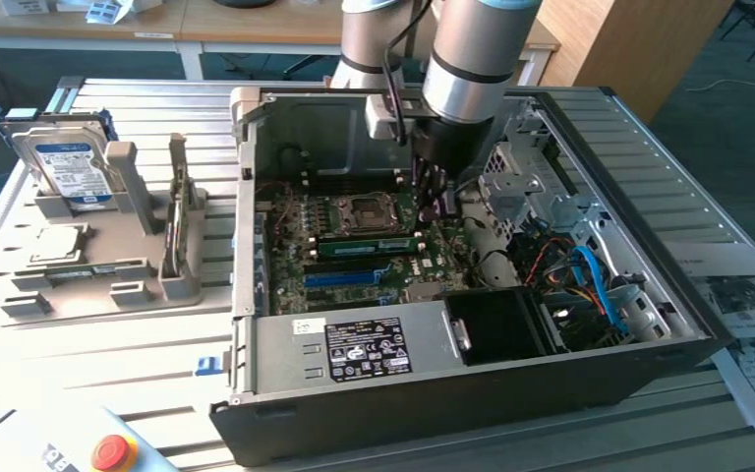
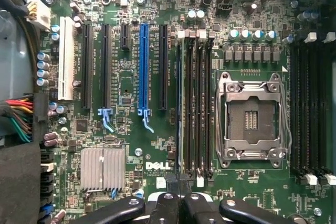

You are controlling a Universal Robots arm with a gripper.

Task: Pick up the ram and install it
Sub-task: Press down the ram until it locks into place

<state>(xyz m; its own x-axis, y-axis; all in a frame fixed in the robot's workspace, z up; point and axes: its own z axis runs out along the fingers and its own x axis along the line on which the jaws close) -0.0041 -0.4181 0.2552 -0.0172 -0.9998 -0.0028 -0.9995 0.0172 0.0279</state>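
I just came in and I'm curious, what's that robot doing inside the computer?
The robot arm has reached down into the open computer case. Its gripper is shut and sits just above the motherboard, by the long memory slots next to the empty processor socket. I can't tell whether it holds anything.

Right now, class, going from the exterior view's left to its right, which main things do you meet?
Hard drive with blue-and-white label → long thin green ram stick standing in the grey holder → open black computer case → printed paper sheets.
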